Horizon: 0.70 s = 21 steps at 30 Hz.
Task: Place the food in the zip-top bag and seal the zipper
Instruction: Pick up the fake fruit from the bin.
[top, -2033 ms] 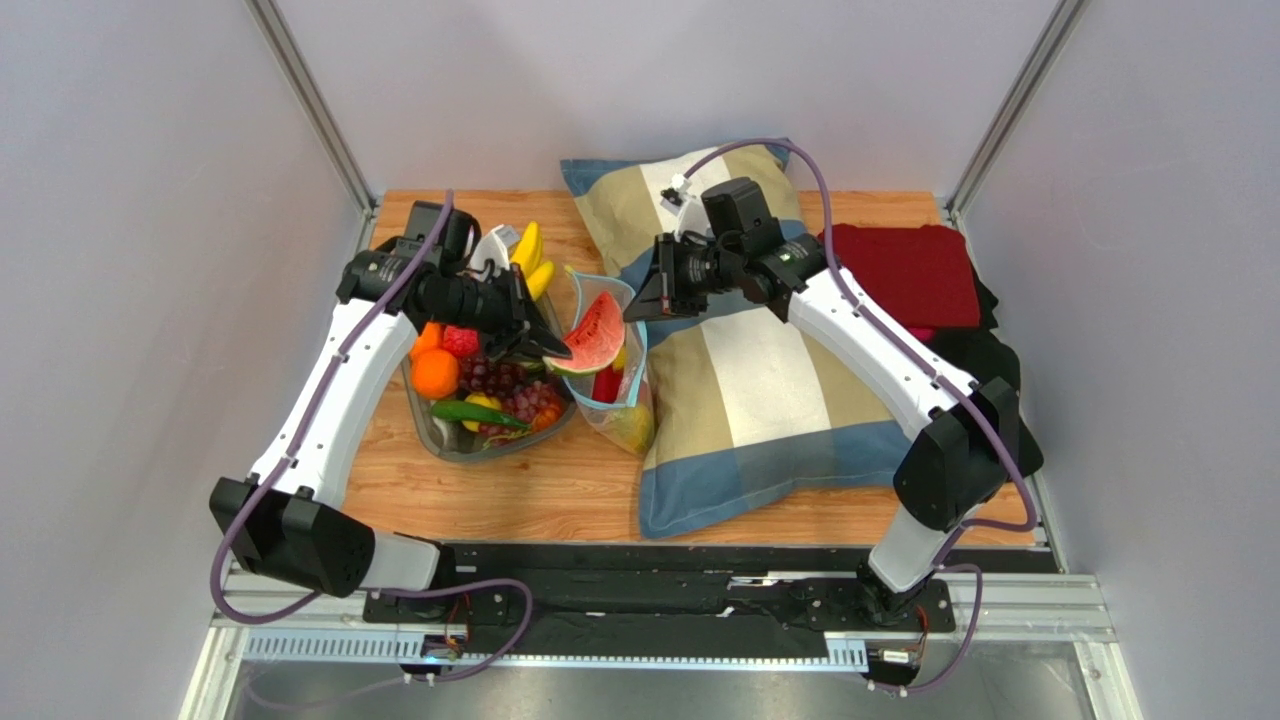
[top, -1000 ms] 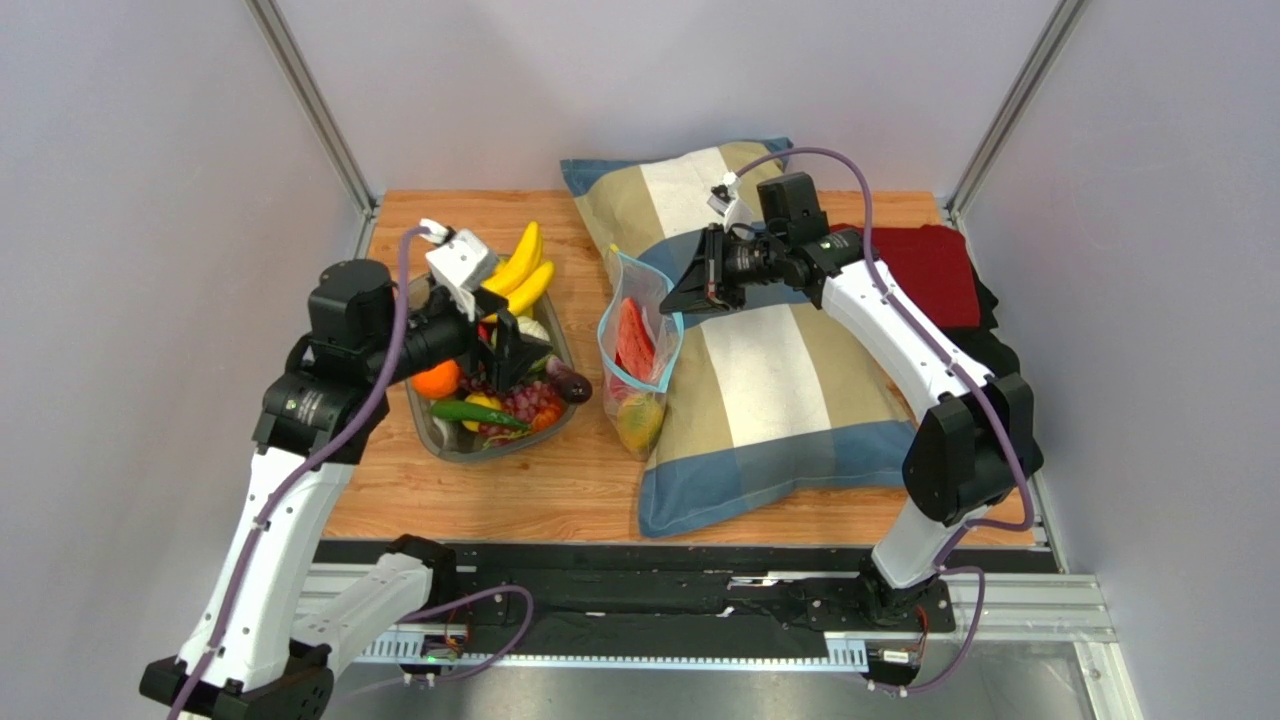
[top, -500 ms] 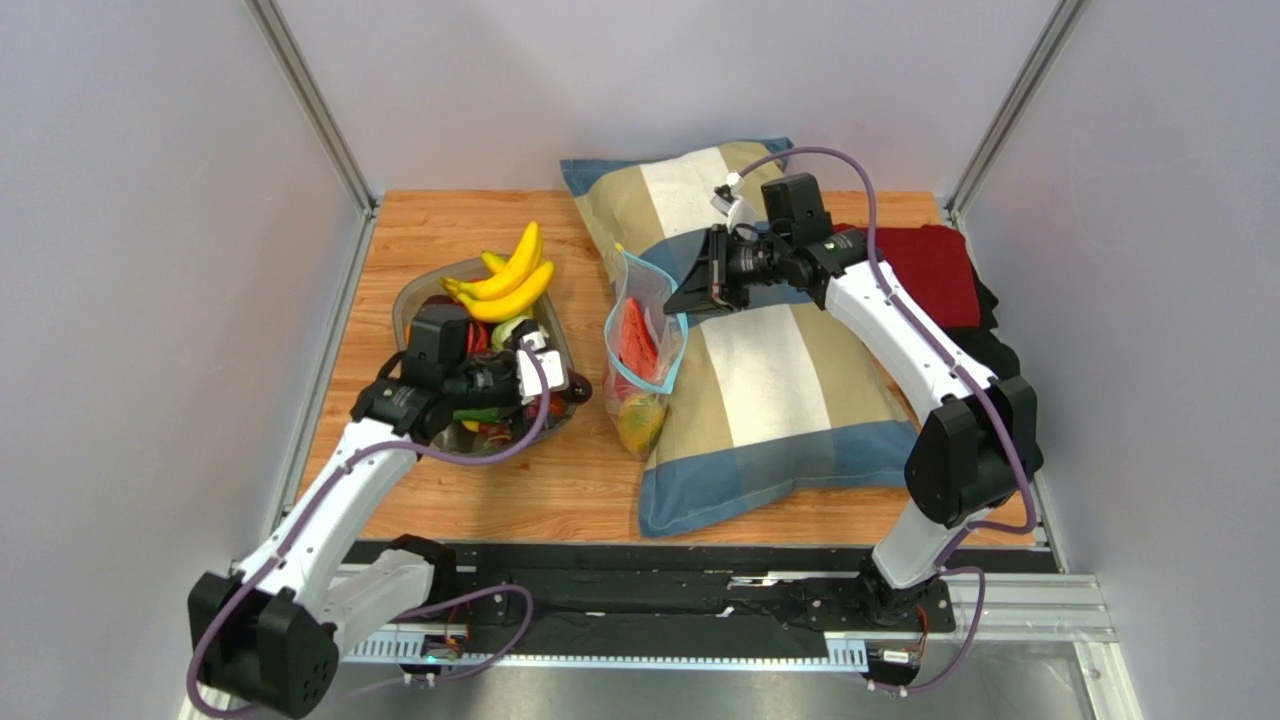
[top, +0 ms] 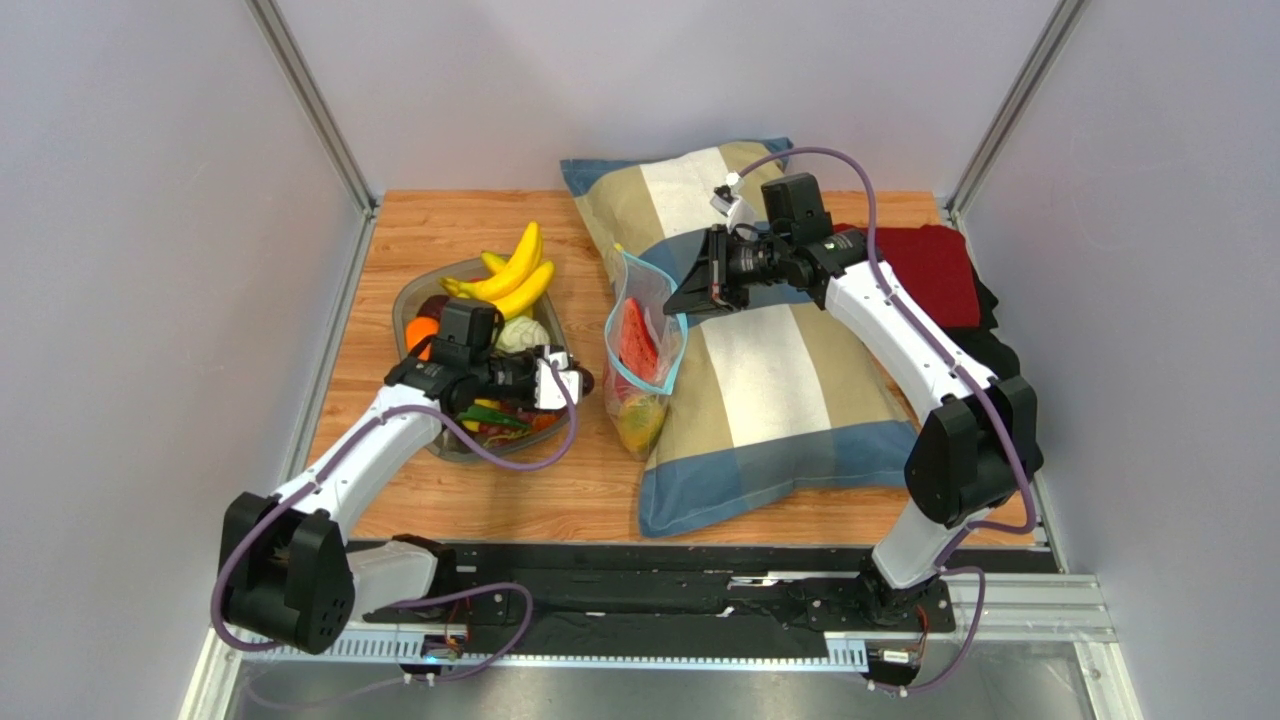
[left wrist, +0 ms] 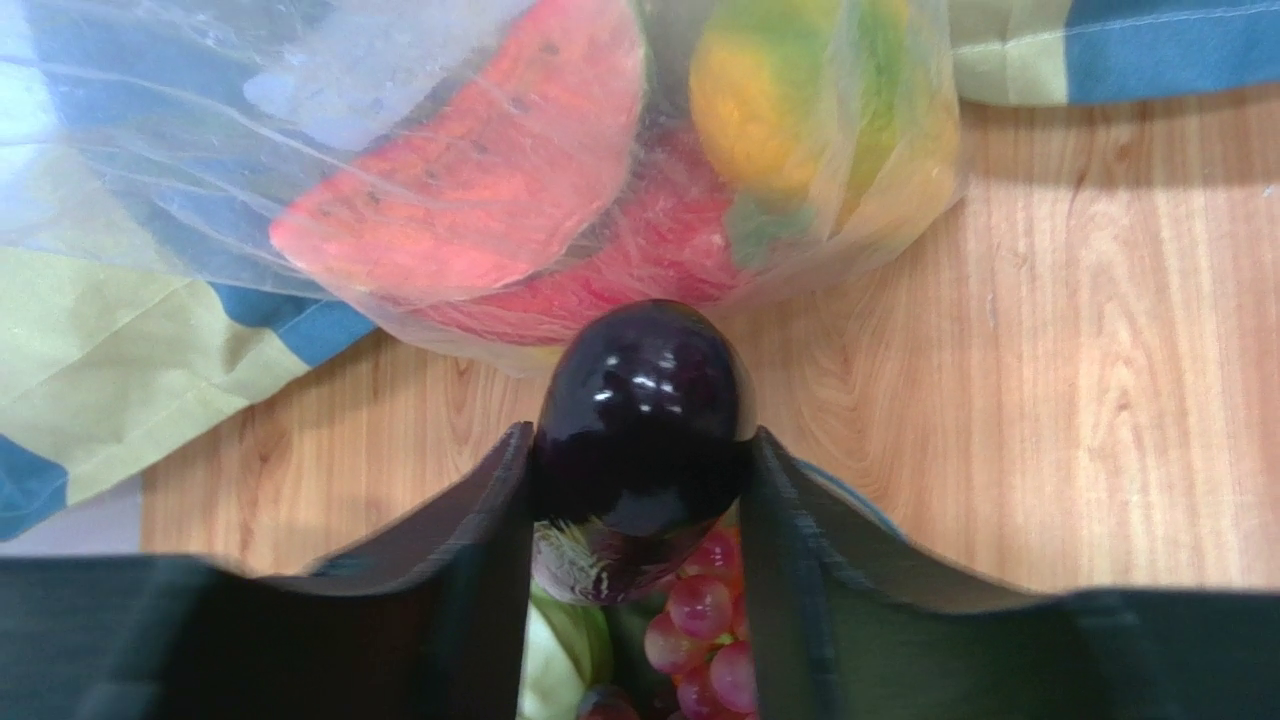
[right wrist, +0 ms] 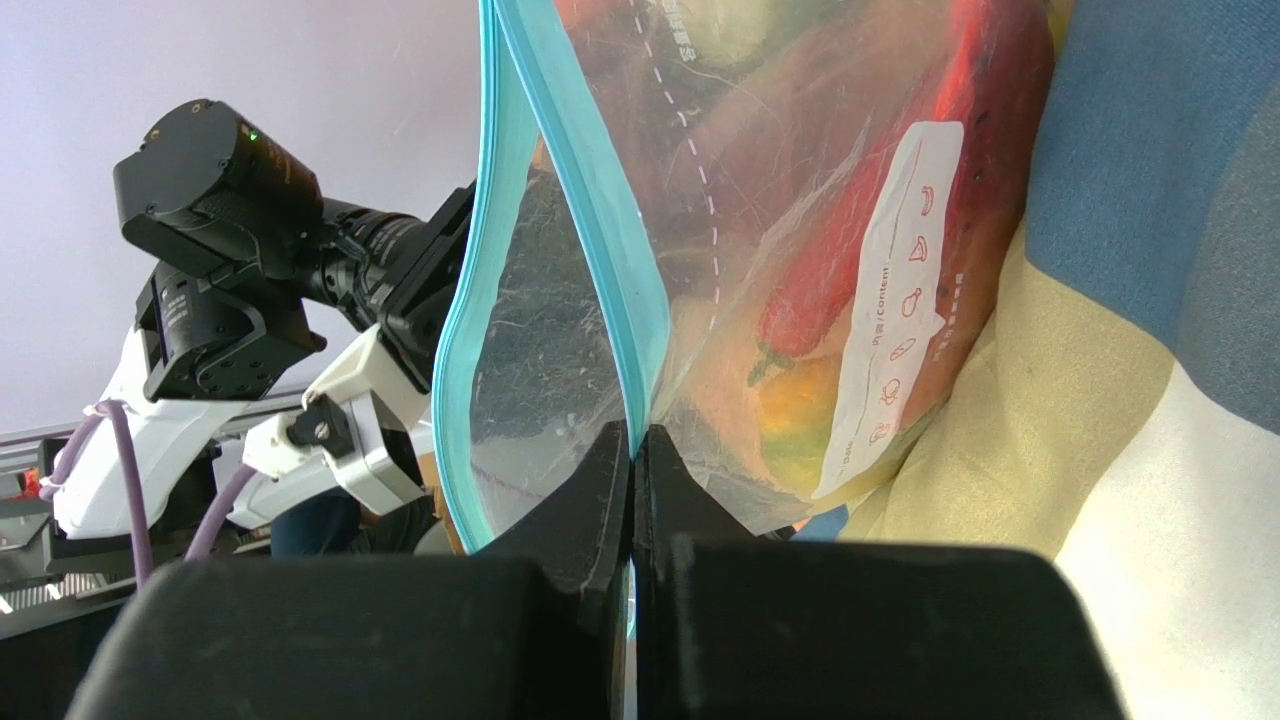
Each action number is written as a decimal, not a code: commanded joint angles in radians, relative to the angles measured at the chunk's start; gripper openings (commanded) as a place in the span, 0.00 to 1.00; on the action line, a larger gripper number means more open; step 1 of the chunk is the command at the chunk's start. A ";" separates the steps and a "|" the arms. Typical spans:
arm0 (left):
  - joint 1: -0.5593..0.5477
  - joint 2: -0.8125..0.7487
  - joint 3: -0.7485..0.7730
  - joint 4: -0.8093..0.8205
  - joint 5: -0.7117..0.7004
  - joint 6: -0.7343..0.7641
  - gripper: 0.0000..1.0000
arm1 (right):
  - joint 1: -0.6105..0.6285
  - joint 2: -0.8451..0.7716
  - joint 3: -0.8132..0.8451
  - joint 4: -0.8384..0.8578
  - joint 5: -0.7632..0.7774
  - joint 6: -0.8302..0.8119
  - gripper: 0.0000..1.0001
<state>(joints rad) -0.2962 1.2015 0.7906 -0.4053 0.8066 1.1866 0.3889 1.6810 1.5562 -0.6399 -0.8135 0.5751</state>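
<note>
Above wood tabletop (left wrist: pixel 1082 330), left fingers (left wrist: pixel 481 578) pinch eggplant (left wrist: pixel 643 405), rounded end toward zip-top bag (left wrist: pixel 601 165); right fingers (right wrist: pixel 579 518) pinch its zipper (right wrist: pixel 601 195).

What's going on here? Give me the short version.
The left end effector is clamped on a dark purple eggplant just above the grapes in the dish, facing the zip-top bag. The right end effector pinches the bag's rim by the blue zipper, holding its mouth open against the pillow. A watermelon slice is already inside; the zipper is not yet sealed.
</note>
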 commanded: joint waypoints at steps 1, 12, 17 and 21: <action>-0.009 -0.078 0.058 -0.049 0.105 0.067 0.35 | -0.005 -0.023 0.005 0.022 -0.021 -0.004 0.00; -0.008 -0.289 0.224 -0.204 0.114 -0.170 0.00 | 0.001 -0.018 0.004 0.046 -0.039 0.014 0.00; -0.024 -0.309 0.392 -0.103 0.181 -0.528 0.00 | 0.016 -0.018 0.004 0.042 -0.033 -0.001 0.00; -0.130 -0.228 0.554 -0.089 0.198 -0.660 0.00 | 0.042 -0.009 0.014 0.045 -0.047 -0.009 0.00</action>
<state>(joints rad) -0.3389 0.9207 1.2217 -0.5503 0.9222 0.7506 0.4034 1.6814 1.5562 -0.6350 -0.8223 0.5781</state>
